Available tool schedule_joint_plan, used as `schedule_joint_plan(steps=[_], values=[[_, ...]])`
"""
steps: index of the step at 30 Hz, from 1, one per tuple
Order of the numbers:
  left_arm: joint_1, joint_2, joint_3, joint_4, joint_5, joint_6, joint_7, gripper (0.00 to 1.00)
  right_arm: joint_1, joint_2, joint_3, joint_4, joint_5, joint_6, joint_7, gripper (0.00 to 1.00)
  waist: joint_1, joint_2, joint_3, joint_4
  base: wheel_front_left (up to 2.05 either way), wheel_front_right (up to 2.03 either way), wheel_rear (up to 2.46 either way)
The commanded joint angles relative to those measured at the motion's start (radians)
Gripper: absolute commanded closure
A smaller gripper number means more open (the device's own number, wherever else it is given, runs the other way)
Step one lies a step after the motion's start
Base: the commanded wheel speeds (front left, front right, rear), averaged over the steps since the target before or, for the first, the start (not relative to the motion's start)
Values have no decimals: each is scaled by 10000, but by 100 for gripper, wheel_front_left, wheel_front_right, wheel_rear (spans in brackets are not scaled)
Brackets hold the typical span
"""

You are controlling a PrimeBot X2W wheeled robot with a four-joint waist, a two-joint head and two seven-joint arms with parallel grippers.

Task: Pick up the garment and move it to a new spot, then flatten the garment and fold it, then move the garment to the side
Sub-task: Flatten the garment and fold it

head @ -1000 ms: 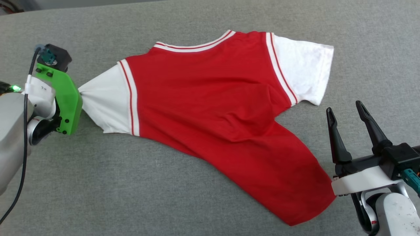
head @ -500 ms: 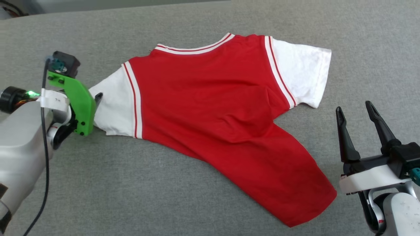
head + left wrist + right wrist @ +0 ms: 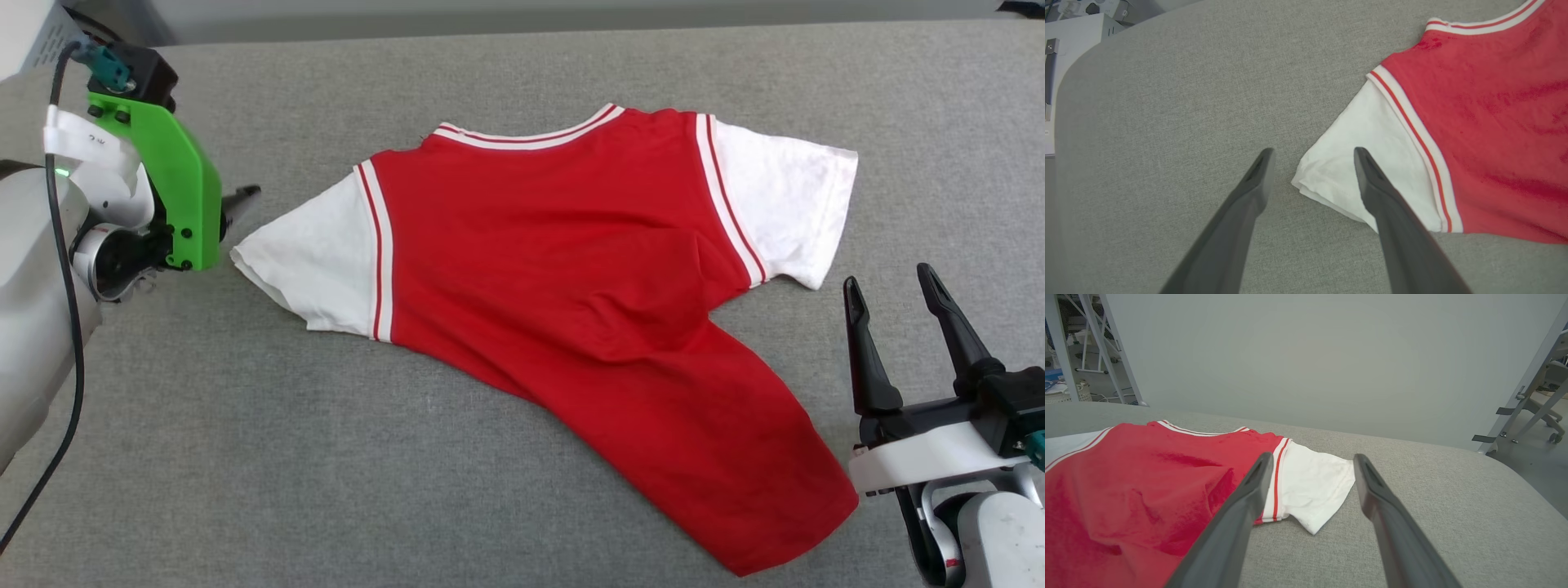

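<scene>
Left wrist view, garment (image 3: pixel 1474 122) near left pincer (image 3: pixel 1312 152)

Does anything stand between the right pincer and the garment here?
Nothing visible does. Bare grey surface separates the open right pincer from the garment, whose white sleeve lies just ahead of it.
</scene>
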Motion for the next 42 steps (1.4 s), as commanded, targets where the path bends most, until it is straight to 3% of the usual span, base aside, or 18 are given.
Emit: schedule_joint_plan(steps=[1, 8, 22, 23, 24, 32, 37, 42], values=[[-171, 92, -90, -124, -147, -46, 381, 0, 5, 15, -25, -59, -62, -7, -45, 0, 0, 0, 160, -88, 0, 0, 0], [-68, 315, -343, 137, -338, 71, 1435, 0, -250, 47, 81, -106, -55, -7, -45, 0, 0, 0, 659, -409, 0, 0, 0], [783, -243, -845, 972, -230, 11, 1598, 0, -657, 45, 7, -114, -101, -7, -45, 0, 0, 0, 1210, -524, 0, 0, 0], [828, -296, -872, 976, -230, -4, 1589, 77, -678, 30, -1, -102, -107, -7, -45, 0, 0, 0, 1189, -502, 0, 0, 0], [838, -324, -921, 964, -150, -15, 1553, 100, -700, 10, -8, -93, -108, -7, -45, 0, 0, 0, 1162, -477, 0, 0, 0], [526, -245, -928, 711, 411, -65, -105, 100, -1032, -546, -367, -202, -77, -7, -45, 0, 0, 0, 814, -232, 0, 0, 0], [299, -15, -659, 102, 724, -70, -2016, 100, -1669, -1419, -676, -212, 176, -7, -34, 0, 0, 0, 615, 13, 0, 0, 0], [206, 91, -613, -464, 1153, -38, -3124, 100, -2620, -2321, -667, -642, 551, -7, 620, 0, 0, 0, 570, 347, 0, 0, 0]])
